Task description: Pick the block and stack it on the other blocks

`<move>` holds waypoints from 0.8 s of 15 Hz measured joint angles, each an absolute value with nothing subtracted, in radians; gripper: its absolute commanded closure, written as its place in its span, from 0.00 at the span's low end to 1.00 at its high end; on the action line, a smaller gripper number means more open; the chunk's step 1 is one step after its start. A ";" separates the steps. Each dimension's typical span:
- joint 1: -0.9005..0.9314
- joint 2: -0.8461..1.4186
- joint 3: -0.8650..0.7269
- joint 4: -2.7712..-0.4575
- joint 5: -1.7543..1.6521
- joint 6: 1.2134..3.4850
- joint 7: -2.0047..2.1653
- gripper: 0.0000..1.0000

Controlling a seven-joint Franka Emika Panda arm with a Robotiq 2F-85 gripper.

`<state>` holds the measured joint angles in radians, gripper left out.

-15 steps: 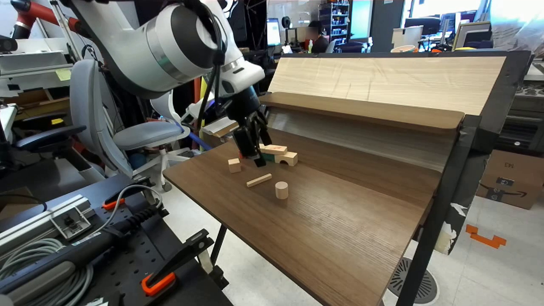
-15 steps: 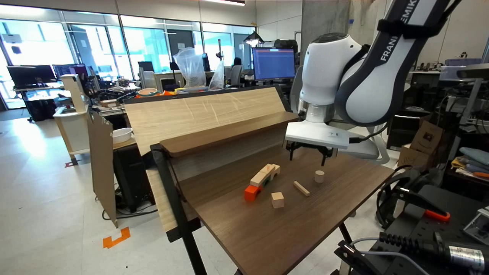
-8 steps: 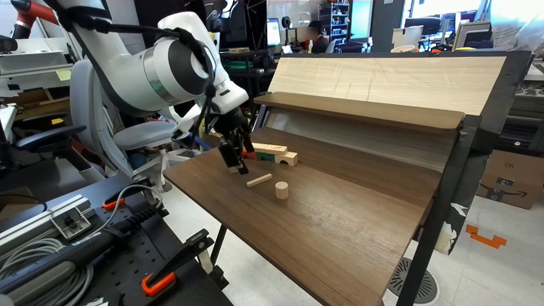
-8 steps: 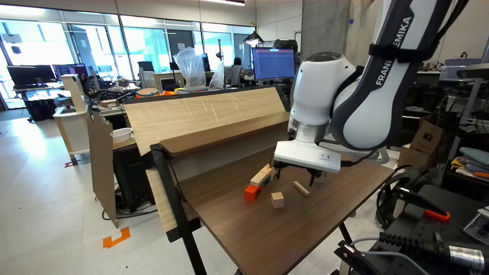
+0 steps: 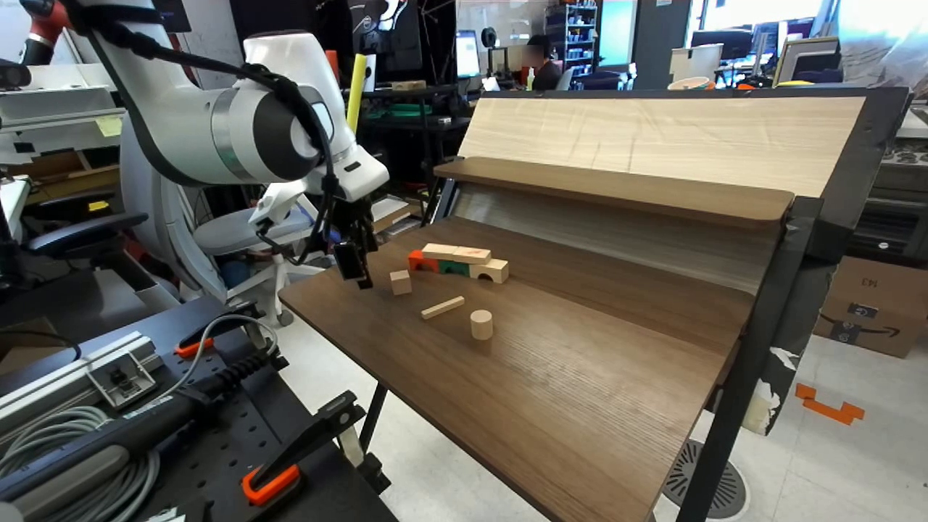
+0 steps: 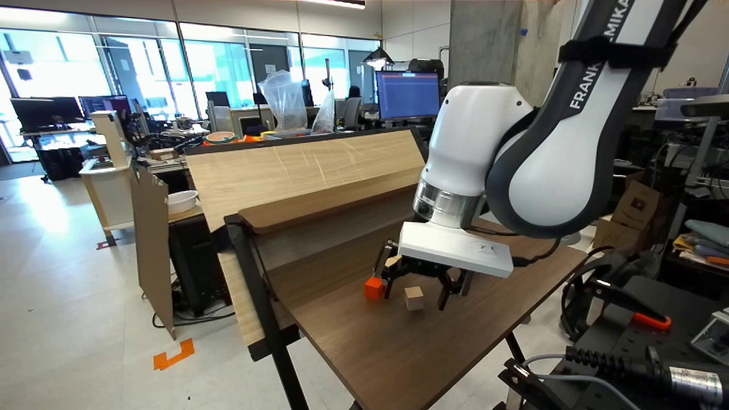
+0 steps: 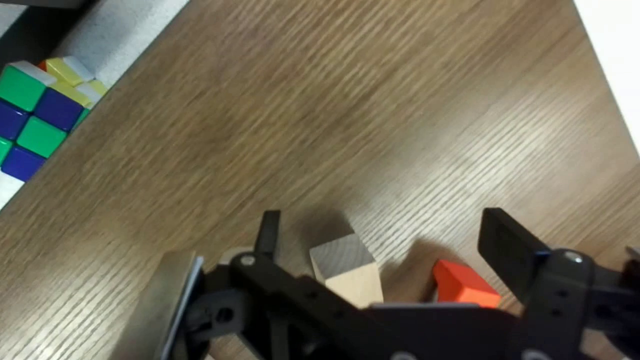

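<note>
In an exterior view, L to R: jaws first, spread wide w/ nothing in their hold, over the tabletop [image 5: 551, 406] nr its edge; exact ht hard to tell. Step in hand is prob. lining up the grasp. To do it well: bring them twd the block [image 5: 400, 283], get it midway b/w them & square to two opp. faces, then go straight down & close gently. It lies loose on the tabletop just R of the jaws, not touching; wrist view has it within their span but off-centre, nearer the view's L side & partly hidden. Next comes the red block [image 5: 423, 262], at the pile's L end, which in wrist view also falls inside that span, nr its R side, so a careless descent could knock it. Then a thin stick [image 5: 442, 307], then the other blocks [image 5: 467, 257], a low pile w/ a flat-looking top, prob. OK to stack on, & last the round piece [image 5: 481, 325], upright, out in front.
</note>
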<state>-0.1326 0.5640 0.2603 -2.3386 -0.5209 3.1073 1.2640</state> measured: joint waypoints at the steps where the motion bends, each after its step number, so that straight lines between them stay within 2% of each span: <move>1: -0.186 0.564 0.311 -2.339 -0.521 3.077 1.230 0.00; 4: -0.319 0.563 0.422 -2.324 -0.518 2.966 1.130 0.00; 6: -0.344 0.558 0.432 -2.303 -0.465 2.926 1.041 0.00; 12: -0.119 0.543 0.209 -2.223 -0.115 2.883 0.693 0.00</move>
<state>-0.1191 0.5426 0.2091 -2.2233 -0.1146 2.8828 0.6929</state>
